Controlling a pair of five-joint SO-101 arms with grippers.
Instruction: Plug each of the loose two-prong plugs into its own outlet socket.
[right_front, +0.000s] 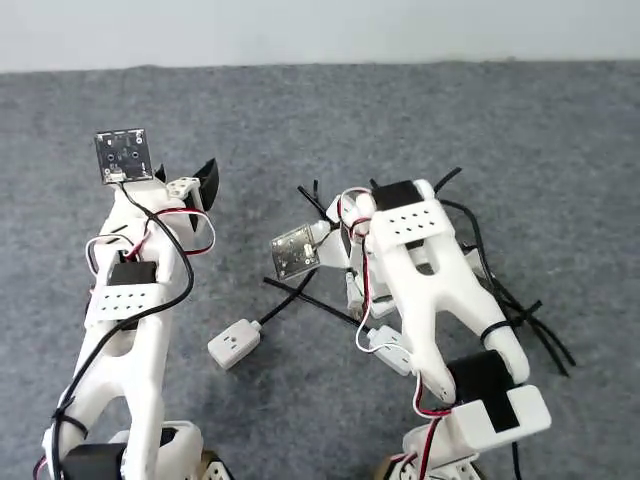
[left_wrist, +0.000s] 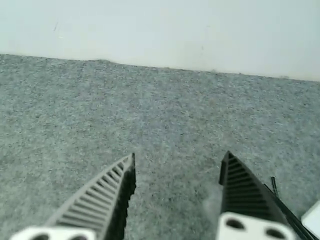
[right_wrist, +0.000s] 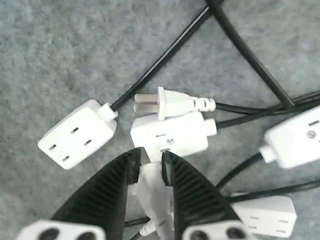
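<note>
In the right wrist view my right gripper (right_wrist: 151, 160) is shut on a white two-prong plug (right_wrist: 152, 192). The plug's front end meets a white outlet socket (right_wrist: 170, 135). A second white plug (right_wrist: 172, 103) lies loose just beyond that socket, prongs bare, on a black cord. A white four-slot socket (right_wrist: 77, 132) lies apart to one side; from above it sits between the arms (right_front: 235, 343). My left gripper (left_wrist: 177, 170) hangs open over bare grey carpet with nothing between its fingers, and the high view shows it (right_front: 185, 177) at the left, far from the cords.
Two more white socket blocks (right_wrist: 295, 142) (right_wrist: 265, 215) lie among tangled black cords (right_wrist: 250, 55). In the high view the cords (right_front: 520, 300) spread under and to the right of the right arm (right_front: 420, 260). Grey carpet (right_front: 300, 120) reaches a pale wall at the back.
</note>
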